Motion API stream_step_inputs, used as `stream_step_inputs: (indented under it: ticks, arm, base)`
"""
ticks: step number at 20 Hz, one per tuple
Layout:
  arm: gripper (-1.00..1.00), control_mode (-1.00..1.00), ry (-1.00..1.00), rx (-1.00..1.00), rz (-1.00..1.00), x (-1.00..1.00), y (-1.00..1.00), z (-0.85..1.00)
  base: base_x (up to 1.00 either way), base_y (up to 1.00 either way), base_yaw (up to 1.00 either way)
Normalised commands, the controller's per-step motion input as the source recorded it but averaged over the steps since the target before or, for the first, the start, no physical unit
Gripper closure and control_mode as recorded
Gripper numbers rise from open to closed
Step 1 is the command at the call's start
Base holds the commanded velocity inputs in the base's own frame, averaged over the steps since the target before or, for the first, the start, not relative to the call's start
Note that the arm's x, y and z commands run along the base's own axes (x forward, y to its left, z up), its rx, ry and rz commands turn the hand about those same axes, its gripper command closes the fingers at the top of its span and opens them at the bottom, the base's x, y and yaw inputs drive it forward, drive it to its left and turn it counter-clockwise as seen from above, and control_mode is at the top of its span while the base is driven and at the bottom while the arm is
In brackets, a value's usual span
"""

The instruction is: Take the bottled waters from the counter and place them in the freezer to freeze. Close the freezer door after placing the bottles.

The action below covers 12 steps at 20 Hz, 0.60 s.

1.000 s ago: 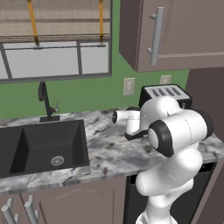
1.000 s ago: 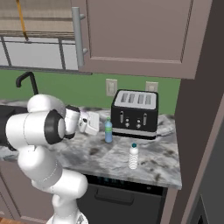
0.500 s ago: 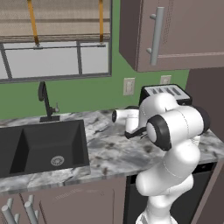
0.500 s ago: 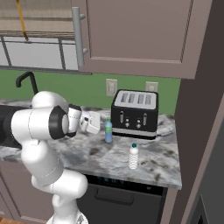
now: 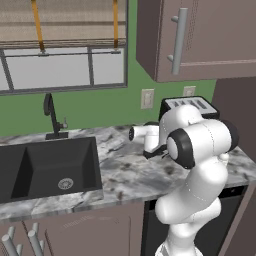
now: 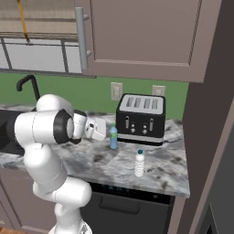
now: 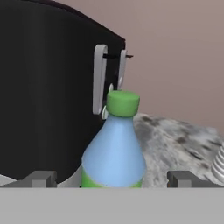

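Between the pincer's (image 7: 112,178) two dark fingertips (image 7: 41,178), which stand spread wide with nothing clamped, rises the blue bottle (image 7: 114,148) with a green cap and a green band at its foot; it sits centred in the gap, touching neither tip as far as the hand view shows. Left of the pincer and behind that bottle stands the black toaster (image 7: 48,100), its pale lever sticking out just above the cap. Right of the pincer the marbled counter (image 7: 175,140) stretches away, and at the far right edge a ribbed sliver of the whitish bottle (image 7: 218,164) peeks in.

From the right base view, the pincer (image 6: 101,130) is level with the blue bottle (image 6: 113,137), just beside it, to the left of the toaster (image 6: 140,119). The whitish bottle (image 6: 139,163) stands upright on the counter (image 6: 169,171), apart from the pincer and nearer the counter's front edge.
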Motion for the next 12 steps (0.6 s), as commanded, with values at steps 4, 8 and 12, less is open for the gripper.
stream_step_inputs:
  ticks: [4,8,12]
  arm:
    - [-1.0,-1.0,0.0,0.0,0.0,0.0,-0.09,-0.11]
    - [-1.0,-1.0,0.0,0.0,0.0,0.0,-0.09,-0.06]
    - [-1.0,-1.0,0.0,0.0,0.0,0.0,-0.07,-0.03]
  base:
    - [0.0,0.0,0.0]
    - [0.0,0.0,0.0]
    - [0.0,0.0,0.0]
